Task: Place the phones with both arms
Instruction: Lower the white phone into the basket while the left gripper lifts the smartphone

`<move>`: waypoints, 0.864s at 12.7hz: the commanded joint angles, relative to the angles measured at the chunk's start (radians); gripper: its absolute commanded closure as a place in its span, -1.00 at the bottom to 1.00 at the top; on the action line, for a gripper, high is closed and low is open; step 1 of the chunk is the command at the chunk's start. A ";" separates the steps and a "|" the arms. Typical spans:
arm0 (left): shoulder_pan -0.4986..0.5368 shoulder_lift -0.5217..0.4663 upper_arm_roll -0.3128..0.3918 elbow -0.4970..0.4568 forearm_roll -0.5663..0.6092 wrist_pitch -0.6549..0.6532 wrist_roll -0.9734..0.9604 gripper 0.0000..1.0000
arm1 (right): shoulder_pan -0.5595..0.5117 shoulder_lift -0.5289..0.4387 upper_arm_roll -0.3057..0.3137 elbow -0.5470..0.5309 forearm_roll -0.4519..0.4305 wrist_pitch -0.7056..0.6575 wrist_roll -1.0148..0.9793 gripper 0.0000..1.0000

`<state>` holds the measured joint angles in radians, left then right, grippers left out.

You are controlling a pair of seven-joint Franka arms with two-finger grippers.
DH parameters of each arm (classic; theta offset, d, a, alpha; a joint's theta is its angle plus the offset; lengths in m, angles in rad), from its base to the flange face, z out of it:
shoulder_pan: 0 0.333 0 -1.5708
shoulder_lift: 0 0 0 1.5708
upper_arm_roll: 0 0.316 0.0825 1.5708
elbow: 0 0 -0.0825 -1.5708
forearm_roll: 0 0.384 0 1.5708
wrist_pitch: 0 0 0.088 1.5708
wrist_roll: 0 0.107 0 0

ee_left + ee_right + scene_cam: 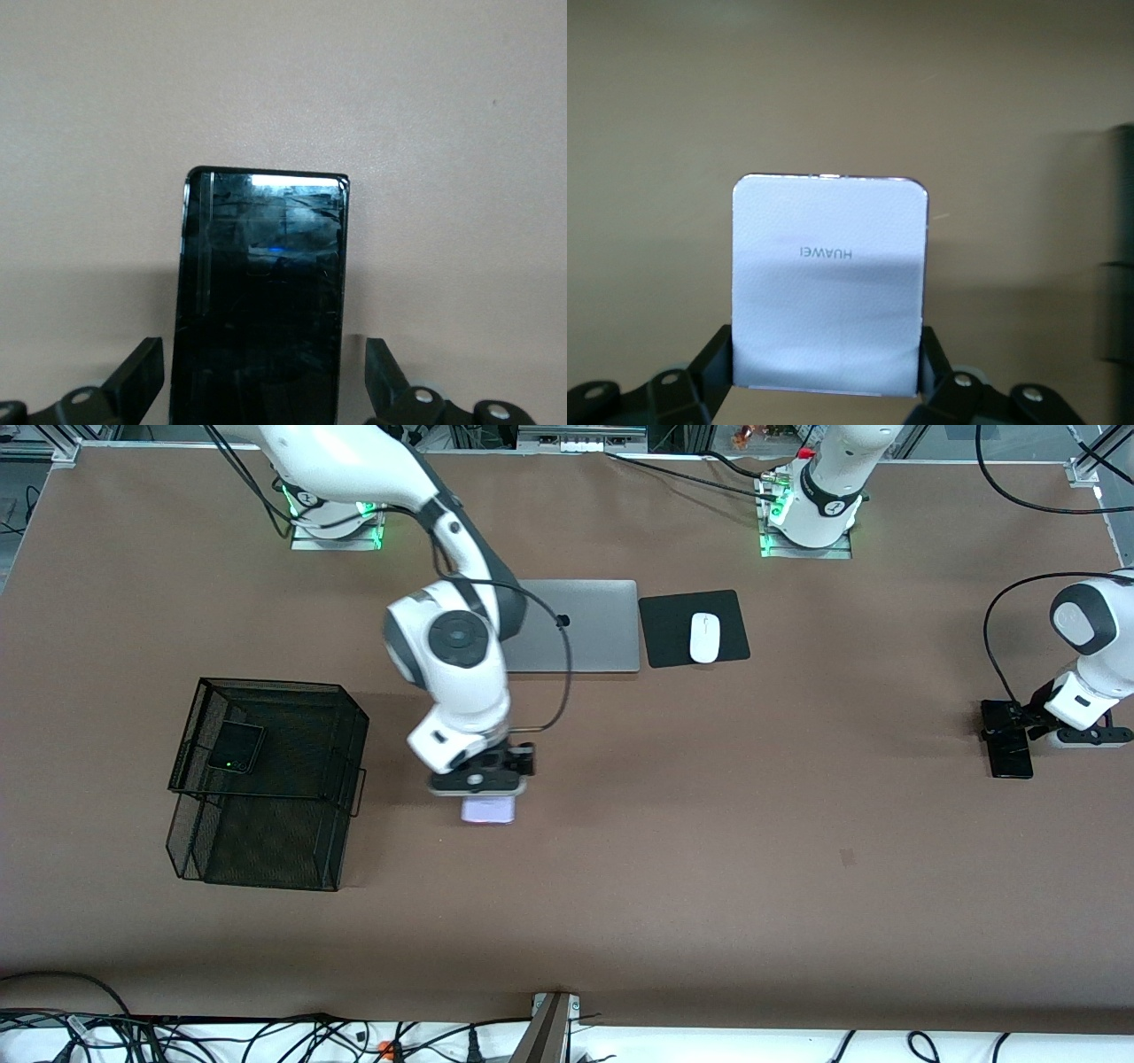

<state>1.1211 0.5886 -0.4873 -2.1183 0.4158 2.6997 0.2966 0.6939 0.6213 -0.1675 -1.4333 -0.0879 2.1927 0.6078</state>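
My right gripper (479, 786) is raised over the middle of the table. In the right wrist view its fingers (716, 359) press both side edges of the small pale lavender-white phone (829, 283), so it (828, 352) is shut on it. That phone (488, 810) shows just under the hand. My left gripper (1010, 731) is low over the long slim black phone (1012, 760) at the left arm's end of the table. It (264, 354) is open, its fingers (146, 359) standing apart from the phone (261, 266) on both sides. The small squarish black phone (236, 747) lies in the black wire basket (270, 684).
The wire basket stands toward the right arm's end of the table. A closed silver laptop (585, 624) lies beside a black mouse pad (664, 631) with a white mouse (704, 638), nearer the arm bases.
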 commanded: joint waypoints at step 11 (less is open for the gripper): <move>-0.004 0.050 0.001 0.050 0.018 0.000 -0.043 -0.88 | -0.172 -0.123 -0.300 -0.093 0.128 -0.130 -0.633 1.00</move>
<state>1.1209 0.6228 -0.4865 -2.0885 0.4158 2.7003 0.2818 0.5849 0.5016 -0.4761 -1.5071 0.0045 1.9907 0.0651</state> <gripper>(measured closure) 0.013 0.159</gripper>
